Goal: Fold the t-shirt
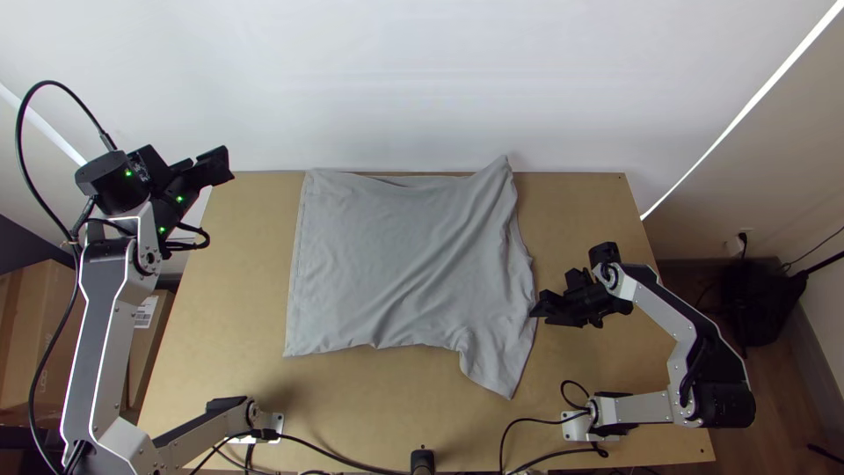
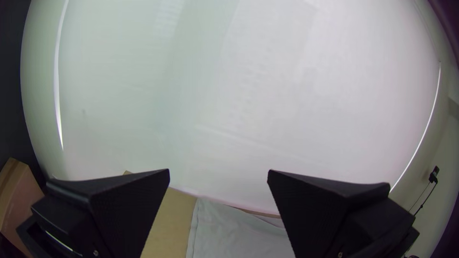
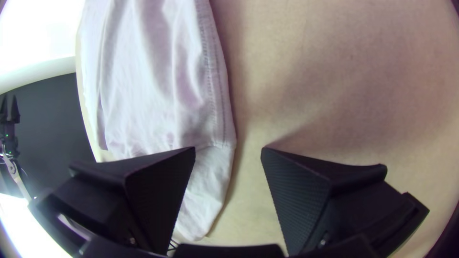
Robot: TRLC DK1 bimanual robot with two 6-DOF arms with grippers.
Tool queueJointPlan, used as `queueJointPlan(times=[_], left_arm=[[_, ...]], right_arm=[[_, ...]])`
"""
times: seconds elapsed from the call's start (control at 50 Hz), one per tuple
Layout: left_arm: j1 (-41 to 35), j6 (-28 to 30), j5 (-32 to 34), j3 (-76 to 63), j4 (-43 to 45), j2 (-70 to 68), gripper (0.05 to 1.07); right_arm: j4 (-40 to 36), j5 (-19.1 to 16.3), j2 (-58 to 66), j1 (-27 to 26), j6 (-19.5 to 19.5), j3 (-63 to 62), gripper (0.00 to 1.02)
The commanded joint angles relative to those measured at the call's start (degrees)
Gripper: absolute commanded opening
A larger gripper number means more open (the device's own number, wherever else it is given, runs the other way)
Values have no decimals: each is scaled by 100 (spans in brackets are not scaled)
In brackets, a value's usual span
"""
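Gray t-shirt (image 1: 396, 264) spread wrinkled on the table (image 1: 237, 387), both hands open and empty.
The shirt reaches the table's far edge. The left hand (image 2: 218, 171) is off beyond the shirt's far left corner, fingers wide apart on nothing; the right hand (image 3: 228, 148) is just beside the shirt's right edge, its fingers well parted, nothing gripped. If the right hand closed from here, it might catch only the top layer, because the cloth is thin and lies flat, or miss it altogether, since its grip straddles the border and bare wood. A one-sided pull could skew the whole shirt. The sleeve (image 1: 497, 361) jutting from its near right corner could fold under crookedly, and the loose creases could become lumps if not smoothed.
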Motion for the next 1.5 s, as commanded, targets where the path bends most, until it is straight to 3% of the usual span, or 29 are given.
queueJointPlan(times=[0.0, 0.16, 0.3, 0.36, 0.44, 0.66, 0.74, 0.8, 0.94, 1.14, 1.3, 1.48], left_arm=[[41, 3, 15, -104, -45, -158, 103], [58, 21, 15, -104, -107, -176, 103], [67, 83, 15, -140, -168, -193, 103], [76, 179, 15, -140, -239, -211, 103], [76, 364, 23, -113, -432, -228, 103], [111, 1041, 164, -122, -1258, -220, 102], [111, 1550, 314, -245, -1733, -228, 102], [58, 2245, 665, -307, -2603, -272, 102], [-170, 3475, 902, -939, -3482, -694, 102], [-241, 4600, 885, -1669, -4756, -703, 102], [-205, 5418, 665, -2583, -5037, -905, 101], [-337, 5795, 173, -3453, -4932, -940, 101]], right_arm=[[136, -6, 126, 116, 124, -179, 63], [444, -6, 205, 354, 344, -355, 62], [1041, 38, 178, 494, 564, -566, 33], [1138, 143, 178, 494, 573, -566, 17], [1226, 310, 134, 494, 555, -583, 3], [1208, 380, -6, 363, 502, -619, 2], [1191, 380, -85, 301, 502, -619, 2], [1165, 380, -138, 257, 502, -610, 2], [1103, 372, -217, 178, 502, -654, 2], [954, 372, -384, 108, 476, -706, 2], [804, 372, -621, -33, 467, -680, 2], [699, 372, -736, -209, 406, -698, 2]])
